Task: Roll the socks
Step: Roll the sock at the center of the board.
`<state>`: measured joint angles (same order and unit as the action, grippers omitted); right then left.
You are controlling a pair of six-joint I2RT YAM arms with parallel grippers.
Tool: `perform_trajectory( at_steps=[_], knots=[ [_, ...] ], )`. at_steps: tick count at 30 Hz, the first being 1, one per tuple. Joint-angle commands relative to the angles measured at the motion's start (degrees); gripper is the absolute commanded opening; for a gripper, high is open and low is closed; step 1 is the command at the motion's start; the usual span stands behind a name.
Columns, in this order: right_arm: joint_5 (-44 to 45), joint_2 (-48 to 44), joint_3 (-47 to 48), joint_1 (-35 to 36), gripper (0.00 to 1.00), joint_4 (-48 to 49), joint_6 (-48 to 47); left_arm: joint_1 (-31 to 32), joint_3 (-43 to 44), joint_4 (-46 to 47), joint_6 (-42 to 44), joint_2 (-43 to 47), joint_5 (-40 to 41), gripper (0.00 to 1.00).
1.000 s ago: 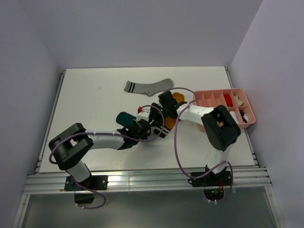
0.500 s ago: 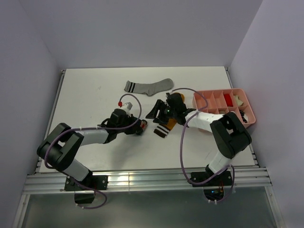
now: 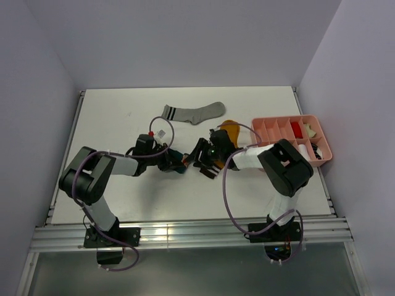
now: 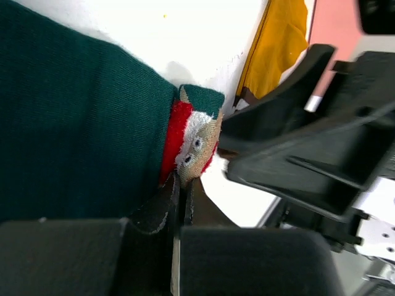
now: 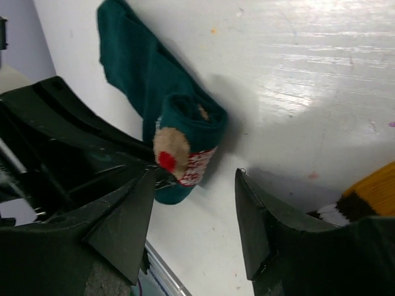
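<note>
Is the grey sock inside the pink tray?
No, the grey sock lies flat on the table, left of the pink tray.

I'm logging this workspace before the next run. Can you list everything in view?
teal sock: 1, dark teal with red-white print, mid-table, one end folded over
grey sock: 1, grey with dark cuff stripes, flat at the far middle of the table
mustard sock: 1, mustard-orange with striped cuff, right of the teal sock, partly covered
tray: 1, pink, compartmented, at the table's right edge
rolled bundles: count unclear, red and cream, in the tray's compartments
table: 1, white
left gripper: 1, black, shut on the teal sock's printed end
right gripper: 1, black, open, facing the folded end
</note>
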<state>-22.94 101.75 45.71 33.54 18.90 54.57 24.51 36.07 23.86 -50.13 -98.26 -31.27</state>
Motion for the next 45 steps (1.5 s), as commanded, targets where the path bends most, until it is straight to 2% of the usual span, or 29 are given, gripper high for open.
perform_trajectory(
  at_steps=[1,11,14,17,18,20,21,24,25,26,28,29,32,35,40,41,45],
  knots=[
    [2.0,2.3,-0.2,0.9,0.61,5.4,2.2,-1.7,0.9,-2.5,-0.8,-2.7,-1.8,0.01],
    [1.6,7.3,1.0,1.4,0.58,8.6,4.3,-5.2,1.3,-2.9,-2.4,-5.9,-5.1,0.01],
    [1.3,8.7,1.5,1.5,0.54,9.7,4.7,-5.5,1.3,-2.3,-2.7,-6.3,-5.9,0.01],
    [0.0,10.4,2.0,1.5,0.45,11.0,4.8,-5.7,2.0,-3.2,-2.2,-7.1,-6.5,0.01],
    [-0.3,10.7,2.2,1.5,0.37,11.3,4.8,-5.8,2.1,-3.4,-2.0,-7.3,-6.6,0.01],
    [-0.6,10.7,2.4,1.5,0.28,10.8,4.5,-5.8,2.3,-3.6,-1.7,-8.0,-6.8,0.01],
    [-0.5,10.0,2.7,1.5,0.17,9.9,3.6,-5.8,2.5,-3.9,-1.4,-8.2,-6.9,0.01],
    [1.3,7.9,4.8,1.5,0.00,2.8,0.8,-5.8,3.4,-5.4,-0.2,-8.5,-6.4,0.01],
    [1.9,7.4,5.3,1.5,0.00,0.8,0.2,-5.8,3.6,-6.2,0.2,-7.9,-5.1,0.03],
    [2.6,7.0,6.8,1.5,0.00,-4.0,-1.1,-5.8,3.7,-7.0,0.7,-7.4,-4.3,0.11],
    [4.7,6.1,8.4,1.5,0.00,-8.6,-2.0,-5.8,4.7,-9.0,2.9,-5.3,-2.4,0.21],
    [5.0,5.8,9.8,1.5,0.00,-12.4,-3.0,-5.7,5.1,-11.3,3.8,-4.6,0.0,0.31],
    [7.7,5.2,13.5,1.7,0.00,-21.0,-4.8,-4.8,6.9,-15.8,7.6,-0.9,4.4,0.46],
    [10.8,5.3,17.3,2.1,0.00,-28.4,-6.3,-2.7,7.8,-17.9,10.3,3.5,10.8,0.52],
    [10.6,8.6,24.2,2.7,0.00,-38.6,-7.8,2.9,6.9,-19.5,14.1,12.4,24.5,0.53],
    [10.7,9.0,26.0,2.8,0.00,-41.1,-7.8,4.0,6.9,-19.9,15.8,13.5,27.5,0.57],
    [12.5,10.4,29.7,3.6,0.00,-46.3,-8.0,11.8,5.9,-19.4,21.4,17.9,38.4,0.58]
  ],
)
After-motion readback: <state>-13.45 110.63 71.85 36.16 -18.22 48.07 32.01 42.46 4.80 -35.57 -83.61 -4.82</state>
